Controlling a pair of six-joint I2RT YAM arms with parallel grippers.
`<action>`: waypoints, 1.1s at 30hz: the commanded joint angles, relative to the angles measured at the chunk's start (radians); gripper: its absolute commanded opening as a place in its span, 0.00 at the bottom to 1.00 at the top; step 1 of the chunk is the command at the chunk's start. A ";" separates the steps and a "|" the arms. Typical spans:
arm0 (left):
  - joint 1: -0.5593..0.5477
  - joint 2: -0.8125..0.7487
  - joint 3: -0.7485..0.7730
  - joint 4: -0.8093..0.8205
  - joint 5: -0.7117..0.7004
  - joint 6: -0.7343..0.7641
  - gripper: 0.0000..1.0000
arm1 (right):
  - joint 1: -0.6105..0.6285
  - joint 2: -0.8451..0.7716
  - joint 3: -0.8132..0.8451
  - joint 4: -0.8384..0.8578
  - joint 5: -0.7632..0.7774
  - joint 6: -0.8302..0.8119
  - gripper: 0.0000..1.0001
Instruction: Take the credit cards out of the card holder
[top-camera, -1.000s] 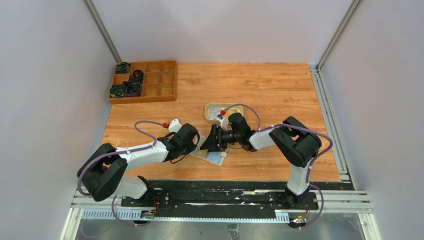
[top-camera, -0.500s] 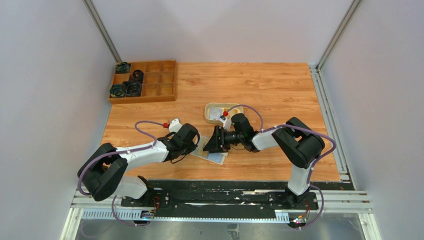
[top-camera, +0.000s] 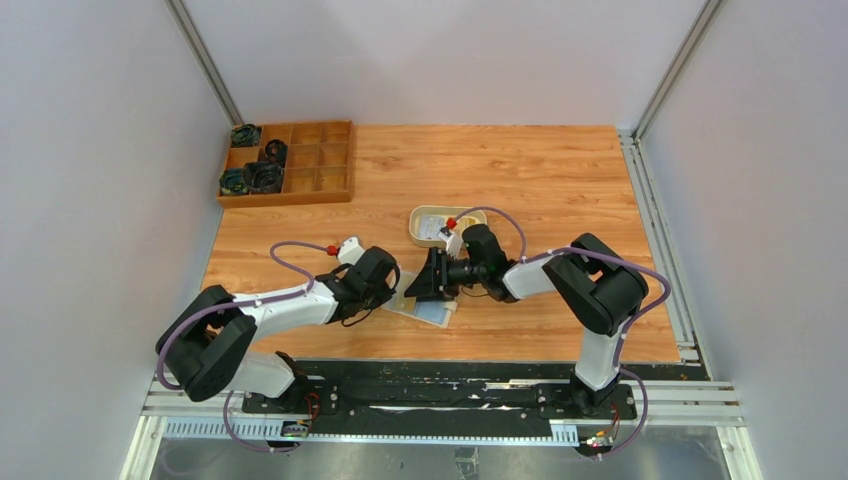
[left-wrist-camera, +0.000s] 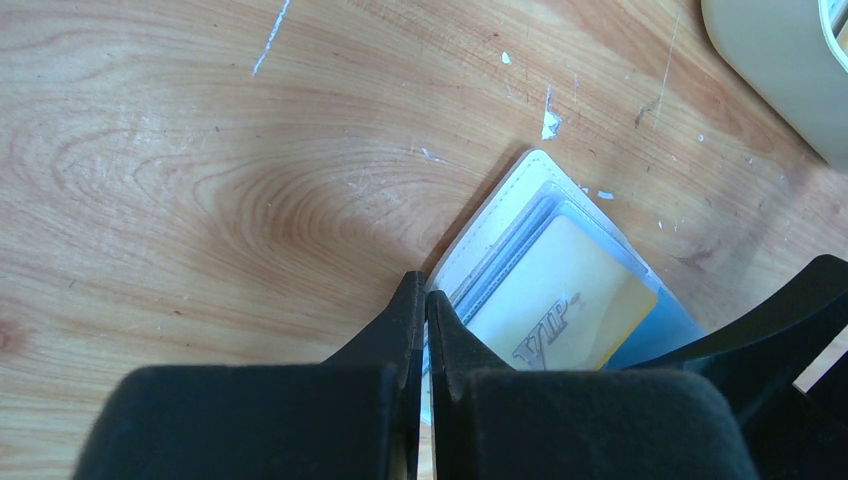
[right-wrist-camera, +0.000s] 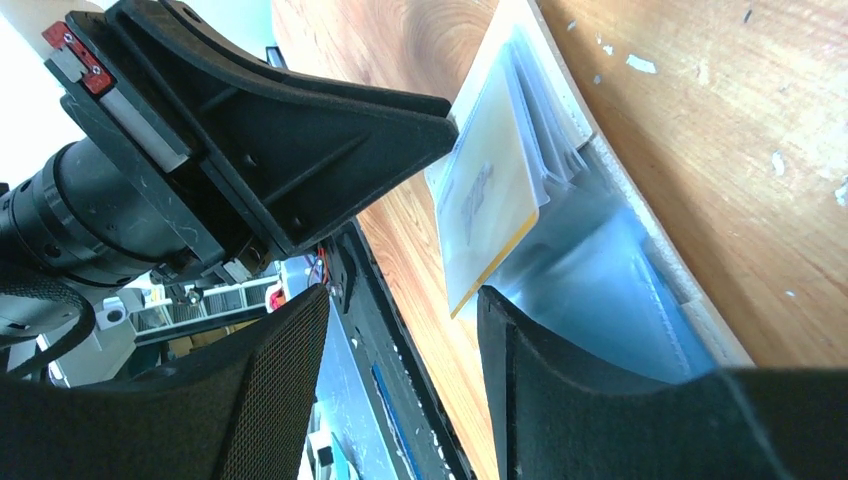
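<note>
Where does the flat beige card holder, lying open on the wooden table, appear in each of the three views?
Top external: the flat beige card holder lies low centre, just right of the black left gripper.
Left wrist: lower right, its pale corner beside the shut gripper.
Right wrist: upper right, open, seen at a slant.
Shared landmark: the left gripper at its edge.

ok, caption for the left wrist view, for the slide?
Shut left end effector at the edge of the open card holder, a yellow card showing inside.
</note>
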 joint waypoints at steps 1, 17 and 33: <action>-0.012 0.031 0.010 -0.025 0.003 -0.003 0.00 | -0.009 0.009 0.036 -0.014 0.019 0.000 0.60; -0.012 0.044 0.017 -0.029 0.003 -0.002 0.00 | -0.009 0.034 0.029 0.006 0.024 0.029 0.59; -0.012 0.041 0.020 -0.034 0.001 0.000 0.00 | -0.006 0.026 0.058 -0.028 0.028 0.035 0.59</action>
